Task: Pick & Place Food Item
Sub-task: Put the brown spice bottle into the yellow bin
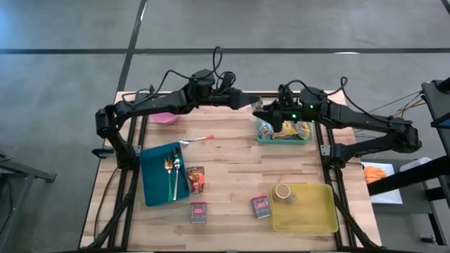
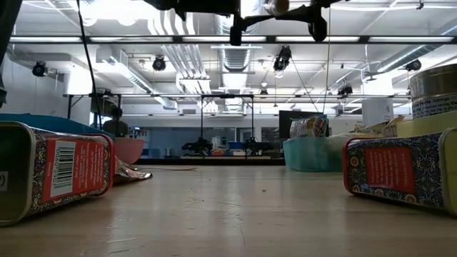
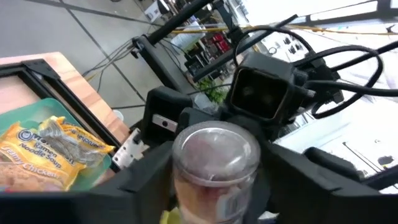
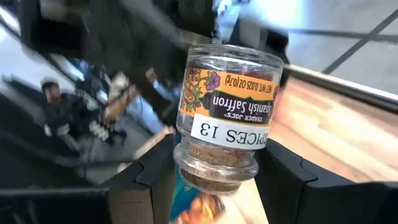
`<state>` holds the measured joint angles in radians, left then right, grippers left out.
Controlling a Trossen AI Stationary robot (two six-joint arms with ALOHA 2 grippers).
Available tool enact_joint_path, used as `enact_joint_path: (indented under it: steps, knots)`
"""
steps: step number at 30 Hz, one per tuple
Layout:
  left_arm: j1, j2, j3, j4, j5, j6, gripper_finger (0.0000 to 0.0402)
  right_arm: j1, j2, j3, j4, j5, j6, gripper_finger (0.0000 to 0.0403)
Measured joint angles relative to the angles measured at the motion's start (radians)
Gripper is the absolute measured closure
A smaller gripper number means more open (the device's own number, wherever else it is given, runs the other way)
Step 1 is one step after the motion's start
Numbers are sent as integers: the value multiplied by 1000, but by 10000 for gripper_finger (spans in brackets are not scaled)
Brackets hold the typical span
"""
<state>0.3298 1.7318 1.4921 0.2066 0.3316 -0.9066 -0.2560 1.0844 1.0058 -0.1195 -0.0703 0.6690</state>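
Note:
A small glass spice jar (image 4: 227, 106) with an orange saffron label and a cork stopper is held high above the table's far side, beside the teal bin. My right gripper (image 4: 214, 180) comes in from the right and is shut on it. My left gripper (image 1: 245, 101) comes in from the left and meets it head-on. In the left wrist view the spice jar's glass base (image 3: 215, 154) faces that camera, with the right arm's wrist just behind it. In the high view the spice jar (image 1: 255, 102) is a pale speck between the two grippers. My right gripper pinches the jar's stopper end (image 4: 214, 167) between its two fingers, one on each side. The fingers come about level from the table's right and run along the jar. The jar is lifted clear and lies roughly level, its glass base pointing away toward the left arm.
Under the grippers stands a teal bin (image 1: 261, 138) holding noodle packets. A yellow tray (image 1: 316, 218) with a round tin is at the near right. A blue tray (image 1: 153, 184) with cutlery lies at the left, a pink bowl (image 1: 165, 118) at the far left. Two red tins (image 1: 199, 212) (image 1: 261, 206) are near the front.

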Motion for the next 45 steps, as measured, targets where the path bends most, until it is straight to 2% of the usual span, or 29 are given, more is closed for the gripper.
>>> enact_joint_path:
  steps: [4, 8, 15, 22, 24, 31, 36, 45]
  knots:
    - [5, -23, 1, -16, 10, -21, 65, 1, -35, 0, -96, -65, -34, 234]
    - [9, -45, 1, -88, 10, -4, 21, 1, -82, 2, -233, -136, -38, 234]
    - [19, -85, 0, -237, 13, 42, 11, 3, -92, 140, -666, -197, -36, 234]
    - [19, -109, 0, -396, 36, 53, 10, 10, -15, 357, -1178, -209, -13, 234]
    - [19, -117, 0, -444, 36, 78, 10, 28, 8, 385, -1273, -218, 15, 234]
    - [19, -167, -1, -573, 36, 149, 9, 126, 47, 364, -1355, -426, 175, 234]
    - [19, -203, -12, -591, 36, 190, 9, 207, 64, 338, -1434, -477, 290, 234]
    - [19, -230, -14, -646, 36, 246, 9, 317, 64, 141, -1424, -629, 400, 234]
